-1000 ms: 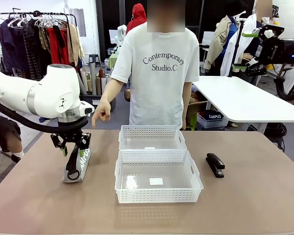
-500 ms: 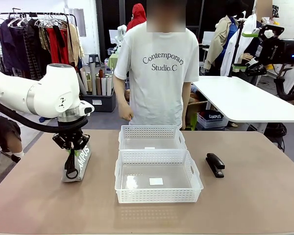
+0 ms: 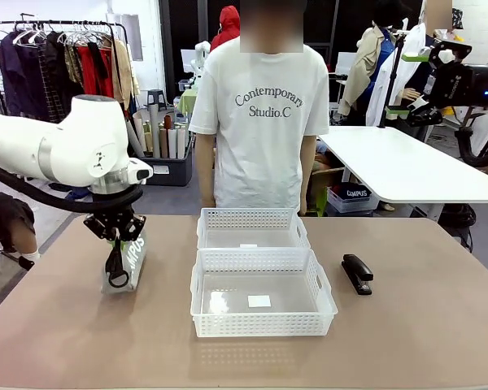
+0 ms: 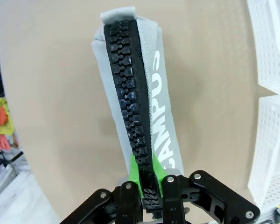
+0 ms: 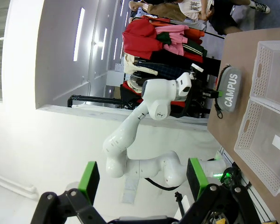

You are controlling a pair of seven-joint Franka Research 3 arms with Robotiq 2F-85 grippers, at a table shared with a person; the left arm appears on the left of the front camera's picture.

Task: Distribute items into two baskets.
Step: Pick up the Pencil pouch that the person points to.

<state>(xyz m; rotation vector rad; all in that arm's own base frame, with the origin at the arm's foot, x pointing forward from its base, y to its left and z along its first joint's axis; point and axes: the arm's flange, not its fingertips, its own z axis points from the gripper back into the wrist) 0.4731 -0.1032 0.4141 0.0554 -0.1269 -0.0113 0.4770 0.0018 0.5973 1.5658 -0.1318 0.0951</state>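
The grey "CAMPUS" pouch (image 3: 134, 258) stands on edge at the table's left, zipper upward. My left gripper (image 3: 115, 237) is shut on its black zipper ridge from above. In the left wrist view the green pads of the left gripper (image 4: 149, 183) pinch the zipper of the pouch (image 4: 158, 93). The black stapler (image 3: 357, 273) lies right of the two white baskets, a near basket (image 3: 260, 323) and a far basket (image 3: 250, 218), both holding nothing. My right gripper (image 5: 142, 179) is open, held high, pointing sideways across the room.
A person in a white T-shirt (image 3: 264, 122) stands at the far edge behind the baskets, arms down. Bare tabletop (image 3: 407, 341) lies in front of and around the baskets. The basket walls (image 4: 273, 42) lie close to the pouch's right.
My left gripper closed on the pouch's zipper and rose slightly with it. The person's hand, earlier pointing at the table near the pouch, drew back to their side.
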